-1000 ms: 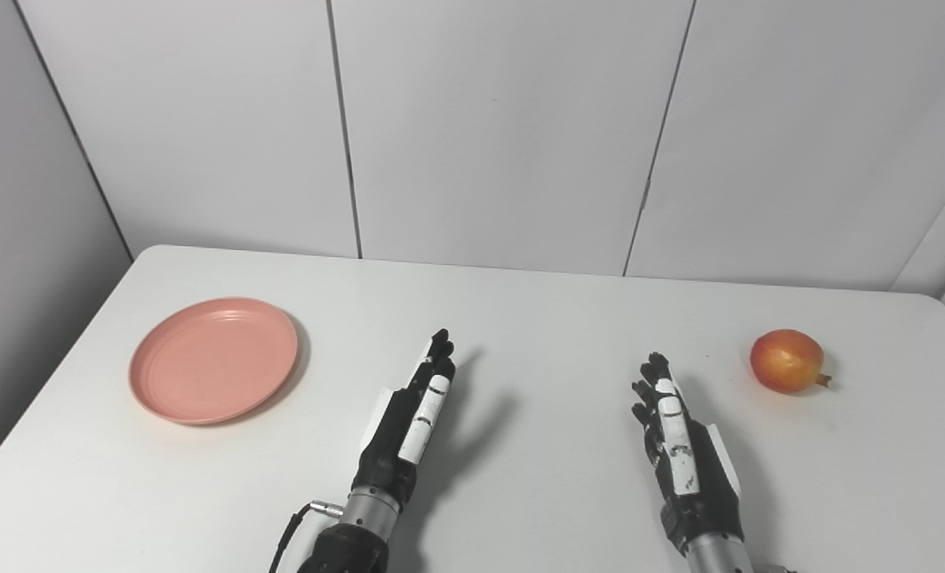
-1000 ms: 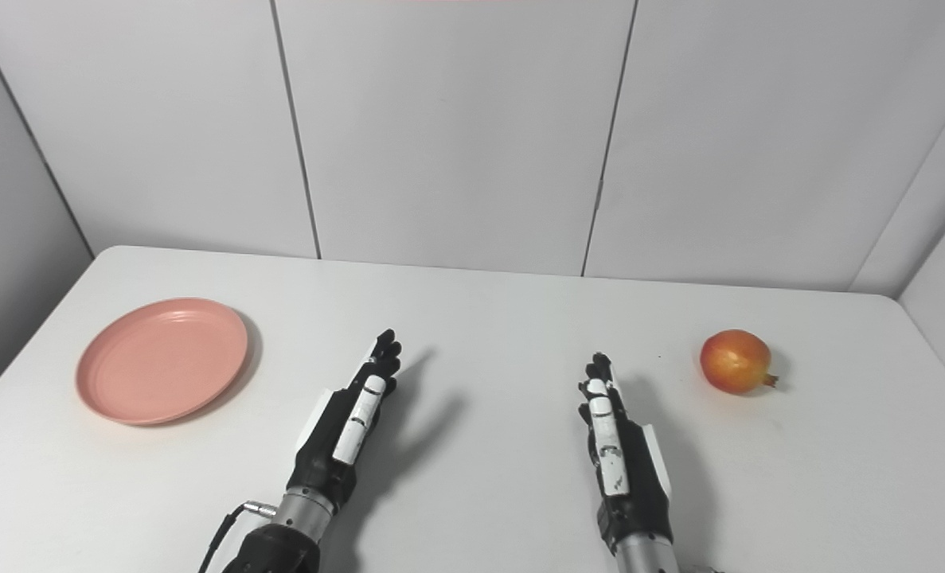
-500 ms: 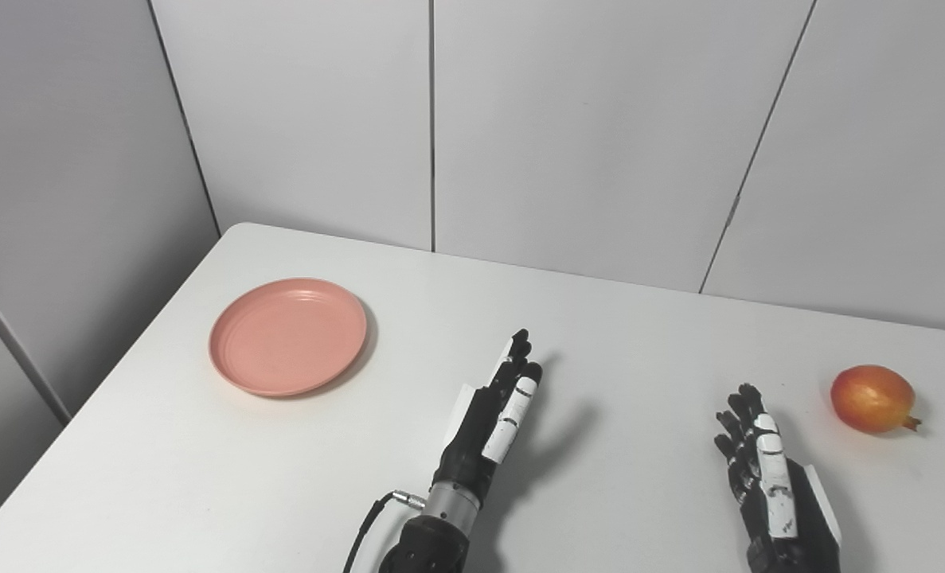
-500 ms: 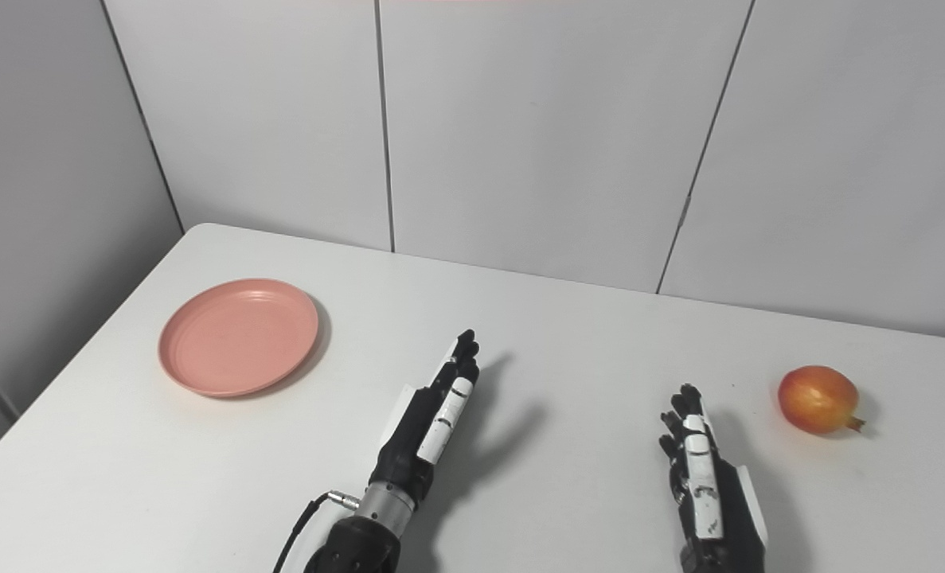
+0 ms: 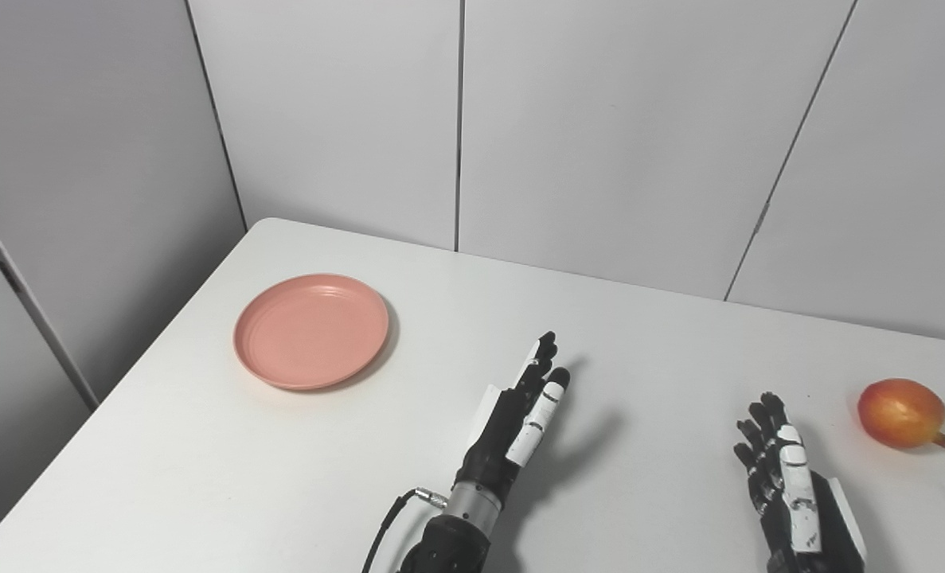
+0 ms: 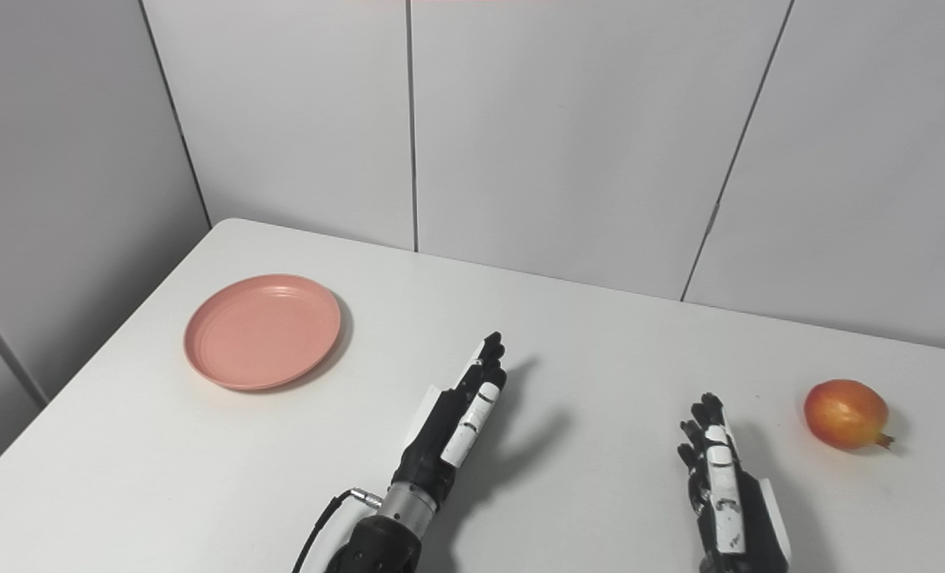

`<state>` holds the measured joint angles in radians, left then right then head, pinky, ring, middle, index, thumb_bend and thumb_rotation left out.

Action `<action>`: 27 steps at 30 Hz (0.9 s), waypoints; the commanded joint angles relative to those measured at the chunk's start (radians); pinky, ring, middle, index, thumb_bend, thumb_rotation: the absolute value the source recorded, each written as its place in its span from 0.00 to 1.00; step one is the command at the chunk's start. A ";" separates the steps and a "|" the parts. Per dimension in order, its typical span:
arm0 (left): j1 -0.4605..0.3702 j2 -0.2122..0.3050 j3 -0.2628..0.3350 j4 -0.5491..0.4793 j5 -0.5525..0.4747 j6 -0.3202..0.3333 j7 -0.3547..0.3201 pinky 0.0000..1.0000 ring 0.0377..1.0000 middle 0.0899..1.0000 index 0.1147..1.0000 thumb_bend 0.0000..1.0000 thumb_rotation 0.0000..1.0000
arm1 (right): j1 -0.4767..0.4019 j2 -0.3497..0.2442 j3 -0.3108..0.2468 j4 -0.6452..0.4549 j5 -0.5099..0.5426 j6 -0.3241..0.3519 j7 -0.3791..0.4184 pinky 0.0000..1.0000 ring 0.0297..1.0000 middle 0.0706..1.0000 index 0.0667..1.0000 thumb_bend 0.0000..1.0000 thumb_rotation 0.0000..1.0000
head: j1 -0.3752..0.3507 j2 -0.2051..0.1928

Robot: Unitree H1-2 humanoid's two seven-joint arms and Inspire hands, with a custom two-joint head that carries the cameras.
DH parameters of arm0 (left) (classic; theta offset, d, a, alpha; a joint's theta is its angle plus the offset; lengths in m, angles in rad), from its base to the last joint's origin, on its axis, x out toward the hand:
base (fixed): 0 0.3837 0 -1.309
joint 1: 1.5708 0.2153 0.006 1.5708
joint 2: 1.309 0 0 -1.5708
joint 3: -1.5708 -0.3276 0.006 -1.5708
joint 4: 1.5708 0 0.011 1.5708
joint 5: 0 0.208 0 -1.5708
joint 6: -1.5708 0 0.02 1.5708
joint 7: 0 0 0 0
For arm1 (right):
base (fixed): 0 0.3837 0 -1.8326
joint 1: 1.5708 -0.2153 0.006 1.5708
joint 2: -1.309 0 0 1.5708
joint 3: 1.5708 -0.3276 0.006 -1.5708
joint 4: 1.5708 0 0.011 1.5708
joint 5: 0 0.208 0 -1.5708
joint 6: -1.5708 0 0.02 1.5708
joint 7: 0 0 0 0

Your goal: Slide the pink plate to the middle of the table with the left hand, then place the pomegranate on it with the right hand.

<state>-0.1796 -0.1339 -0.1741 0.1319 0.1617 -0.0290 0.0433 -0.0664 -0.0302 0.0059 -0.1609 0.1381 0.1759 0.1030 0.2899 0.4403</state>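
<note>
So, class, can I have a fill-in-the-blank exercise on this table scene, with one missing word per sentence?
1. The plate on the table is ____ in colour.
2. The pomegranate lies nearest the ____ hand.
3. The left hand holds ____, its fingers stretched out.
4. The plate has ____ on it.

Missing words: pink; right; nothing; nothing
</note>
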 commanded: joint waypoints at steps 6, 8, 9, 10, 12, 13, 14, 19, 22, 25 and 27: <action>-0.027 -0.023 -0.022 0.011 0.009 -0.011 -0.005 0.99 1.00 1.00 1.00 0.51 1.00 | -0.016 -0.002 -0.006 -0.044 0.002 -0.026 -0.001 1.00 1.00 1.00 1.00 0.21 1.00 | -0.001 0.004; -0.027 -0.023 -0.020 0.008 0.006 -0.011 -0.005 0.99 1.00 1.00 1.00 0.50 1.00 | -0.016 0.000 -0.005 -0.043 0.002 -0.026 -0.003 1.00 1.00 1.00 1.00 0.21 1.00 | -0.001 0.004; -0.027 -0.022 -0.020 0.008 0.005 -0.011 -0.006 0.99 1.00 1.00 1.00 0.50 1.00 | -0.017 0.001 -0.005 -0.042 0.002 -0.028 -0.003 1.00 1.00 1.00 1.00 0.21 1.00 | -0.001 0.004; -0.028 -0.022 -0.019 0.006 0.004 -0.009 -0.006 0.99 1.00 1.00 1.00 0.50 1.00 | -0.017 0.001 -0.004 -0.040 0.000 -0.029 -0.003 1.00 1.00 1.00 1.00 0.21 1.00 | -0.002 0.003; -0.028 -0.021 -0.016 0.003 0.003 -0.007 -0.005 0.98 1.00 1.00 1.00 0.49 1.00 | -0.018 0.002 -0.004 -0.038 0.002 -0.027 -0.002 1.00 1.00 1.00 1.00 0.22 1.00 | -0.002 0.001; -0.029 -0.021 -0.015 0.002 0.003 -0.006 -0.004 0.98 1.00 1.00 1.00 0.49 1.00 | -0.018 0.002 -0.004 -0.037 0.004 -0.026 -0.002 1.00 1.00 1.00 1.00 0.22 1.00 | -0.002 0.001; -0.029 -0.021 -0.013 0.000 -0.001 -0.004 -0.005 0.98 1.00 1.00 1.00 0.49 1.00 | -0.019 0.003 -0.004 -0.038 0.004 -0.025 -0.002 1.00 1.00 1.00 1.00 0.22 1.00 | -0.001 -0.001; -0.032 -0.018 -0.004 -0.022 0.001 0.010 0.000 0.98 1.00 1.00 1.00 0.49 1.00 | -0.020 0.004 -0.003 -0.029 0.000 -0.032 -0.002 1.00 1.00 1.00 1.00 0.21 1.00 | 0.001 -0.008; -0.033 -0.012 0.001 -0.036 0.000 0.011 0.000 0.99 1.00 1.00 1.00 0.49 1.00 | -0.020 0.007 -0.001 -0.027 -0.004 -0.035 -0.005 1.00 1.00 1.00 1.00 0.21 1.00 | 0.000 -0.010; -0.035 -0.008 0.011 -0.050 -0.007 0.012 -0.001 0.99 1.00 1.00 1.00 0.49 1.00 | -0.020 0.007 0.003 -0.020 -0.011 -0.045 -0.003 1.00 1.00 1.00 1.00 0.22 1.00 | -0.001 -0.012; -0.037 -0.003 0.015 -0.062 -0.005 0.010 -0.002 0.98 0.99 1.00 0.99 0.49 1.00 | -0.020 0.007 0.003 -0.016 -0.014 -0.049 -0.003 1.00 1.00 1.00 1.00 0.22 1.00 | 0.000 -0.012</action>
<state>-0.1837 -0.1320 -0.1569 0.1091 0.1579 -0.0112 0.0423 -0.0664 -0.0257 0.0110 -0.1558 0.1245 0.1759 0.1010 0.2899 0.4280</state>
